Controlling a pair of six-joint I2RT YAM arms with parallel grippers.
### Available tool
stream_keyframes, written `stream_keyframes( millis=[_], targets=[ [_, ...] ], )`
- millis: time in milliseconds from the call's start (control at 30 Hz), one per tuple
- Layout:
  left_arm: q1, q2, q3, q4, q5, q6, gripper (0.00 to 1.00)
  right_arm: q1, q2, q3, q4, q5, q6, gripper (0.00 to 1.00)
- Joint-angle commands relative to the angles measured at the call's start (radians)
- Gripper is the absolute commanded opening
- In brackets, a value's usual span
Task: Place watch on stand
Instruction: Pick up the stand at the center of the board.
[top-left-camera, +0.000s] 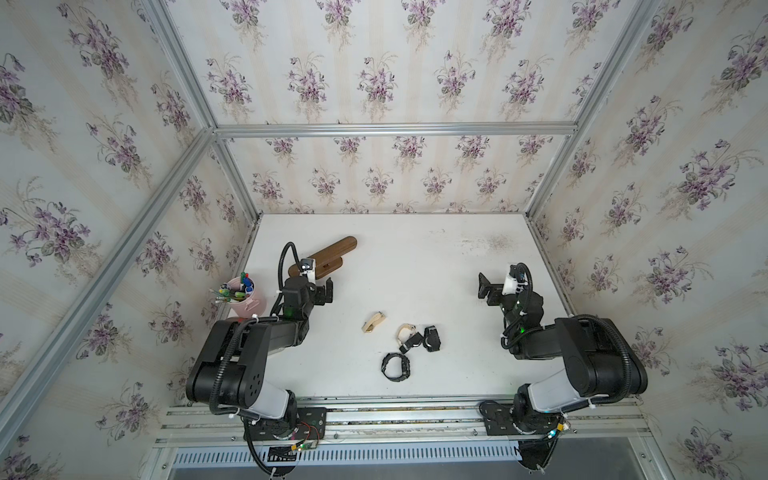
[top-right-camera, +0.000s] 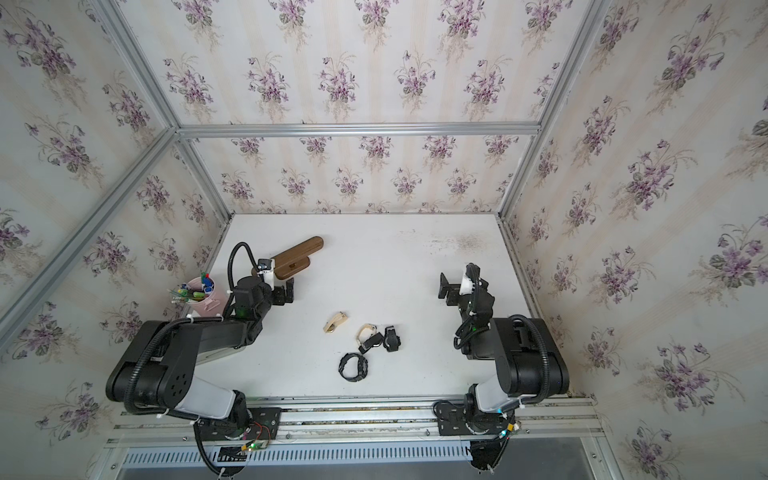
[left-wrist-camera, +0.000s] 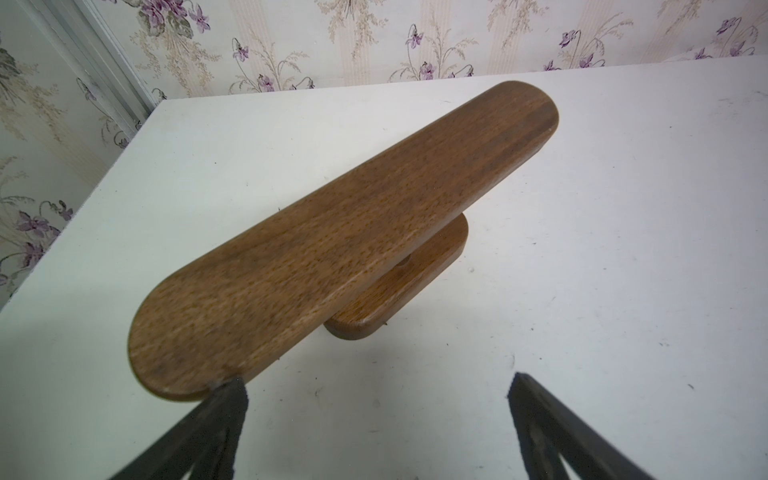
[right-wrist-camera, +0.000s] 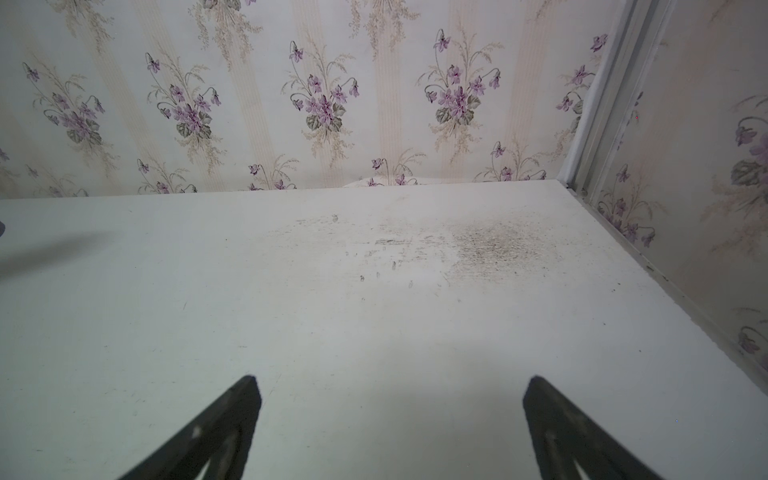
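Floral wallpaper (top-left-camera: 374, 83) closed in the white table (top-left-camera: 436, 266) on three sides. On the far left part of that table stood the stand (top-left-camera: 334, 249), its long dark wooden bar lying at an angle above a smaller rounded base; nothing hung on it.

Four watches lay in a loose cluster near the front middle, well apart from the stand. A beige watch (top-left-camera: 373, 323) lay nearest the left arm. Beside it were a cream-strapped watch (top-left-camera: 406, 332) and a small black watch (top-left-camera: 431, 338), close together. A larger black watch (top-left-camera: 397, 365), buckled into a loop, lay nearest the front edge. A pink cup (top-left-camera: 249, 301) of pens stood at the table's left edge.

I had the left gripper (left-wrist-camera: 376, 386) just beside the near end of the stand, jaws spread wide and holding nothing. In the wrist view one fingertip (left-wrist-camera: 230, 395) sat right at the bar's rounded end, and I could not tell whether it touched. The right gripper (right-wrist-camera: 392, 382) hung over bare table on the right side, jaws equally wide apart and empty.
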Motion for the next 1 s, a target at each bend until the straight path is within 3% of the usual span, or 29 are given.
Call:
stream_keyframes(
  millis=[0,333,500,600,800,967],
  targets=[
    [0.0,0.002,0.005,0.02,0.001,0.003,0.99,0.001,-0.001,0.0,0.025,0.001,-0.003,1.0],
    [-0.001,-0.007,-0.004,0.029,0.03,0.018,0.99,0.001,-0.005,-0.004,0.032,0.001,-0.005,1.0],
    [-0.042,-0.106,-0.113,0.139,0.001,0.06,0.99,0.008,-0.061,-0.091,0.153,-0.052,-0.038,1.0],
    [-0.079,-0.205,-0.175,0.172,-0.025,0.087,0.99,0.023,-0.133,-0.1,0.098,-0.052,-0.049,1.0],
    [-0.164,-0.426,-0.136,-0.139,-0.157,0.055,0.99,0.065,-0.327,-0.08,-0.117,-0.018,-0.064,1.0],
    [-0.234,-0.538,-0.039,-0.432,-0.278,-0.036,0.99,0.07,-0.479,-0.024,-0.297,0.021,0.083,1.0]
  ],
)
